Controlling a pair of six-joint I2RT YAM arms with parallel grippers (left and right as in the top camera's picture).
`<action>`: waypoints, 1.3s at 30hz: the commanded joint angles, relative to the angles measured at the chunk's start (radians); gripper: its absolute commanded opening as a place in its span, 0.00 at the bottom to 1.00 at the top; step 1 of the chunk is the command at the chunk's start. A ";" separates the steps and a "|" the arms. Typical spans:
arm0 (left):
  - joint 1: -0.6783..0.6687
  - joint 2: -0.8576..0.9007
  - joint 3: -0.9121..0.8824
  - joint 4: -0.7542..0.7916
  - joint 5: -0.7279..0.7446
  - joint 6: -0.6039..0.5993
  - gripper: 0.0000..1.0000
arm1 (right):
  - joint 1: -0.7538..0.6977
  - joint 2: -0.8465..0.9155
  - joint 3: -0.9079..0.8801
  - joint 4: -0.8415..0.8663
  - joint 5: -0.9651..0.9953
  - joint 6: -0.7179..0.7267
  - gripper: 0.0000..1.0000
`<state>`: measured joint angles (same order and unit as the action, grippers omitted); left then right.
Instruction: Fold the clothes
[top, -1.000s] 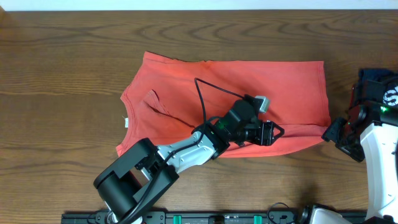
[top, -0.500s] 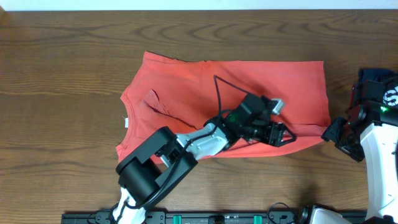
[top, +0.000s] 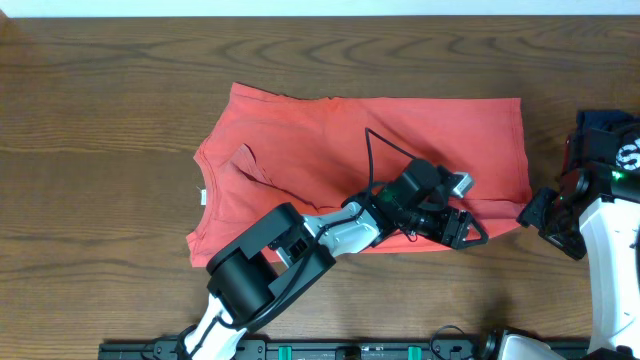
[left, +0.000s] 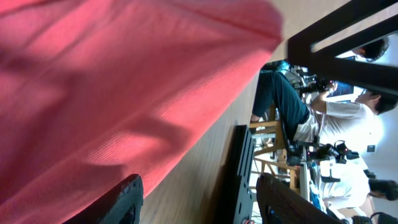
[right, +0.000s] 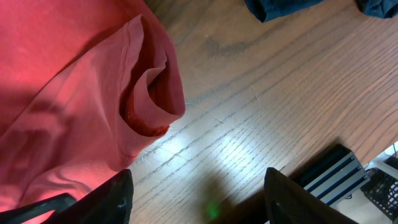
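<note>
The clothes, a red-orange T-shirt (top: 400, 140), lie flat on the wooden table with the neck and a white tag (top: 203, 196) to the left. My left gripper (top: 470, 232) hovers low at the shirt's near edge, towards its right end. In the left wrist view this gripper (left: 199, 202) is open, with bare wood between its fingers and the shirt (left: 93, 74) just beside the left finger (left: 127, 199). My right gripper (top: 530, 213) sits off the shirt's near right corner. It is open (right: 199, 199) over bare wood, close to a curled corner of the shirt (right: 152, 87).
A dark garment (top: 603, 122) lies at the table's right edge, also visible as dark cloth (right: 280, 7) at the top of the right wrist view. A black rail (top: 350, 350) runs along the table's front edge. A crease (top: 245, 160) crosses the shirt near the neck.
My left arm has slid to the right along the shirt's near edge, its gripper still open. The right arm and the shirt have not moved.
</note>
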<state>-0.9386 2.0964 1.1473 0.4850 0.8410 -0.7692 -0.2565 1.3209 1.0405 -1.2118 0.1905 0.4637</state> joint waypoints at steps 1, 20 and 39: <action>0.005 0.039 0.017 0.007 0.032 -0.039 0.60 | -0.018 -0.007 0.013 -0.001 0.000 0.010 0.65; 0.019 0.148 0.018 0.209 0.171 -0.197 0.60 | -0.018 -0.007 0.014 0.017 -0.032 -0.021 0.68; 0.165 -0.080 0.018 -0.298 0.127 0.288 0.97 | -0.021 0.006 0.014 0.232 -0.172 -0.053 0.63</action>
<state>-0.8257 2.0159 1.1656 0.2672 1.0058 -0.6502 -0.2569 1.3209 1.0409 -1.0050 0.0406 0.4232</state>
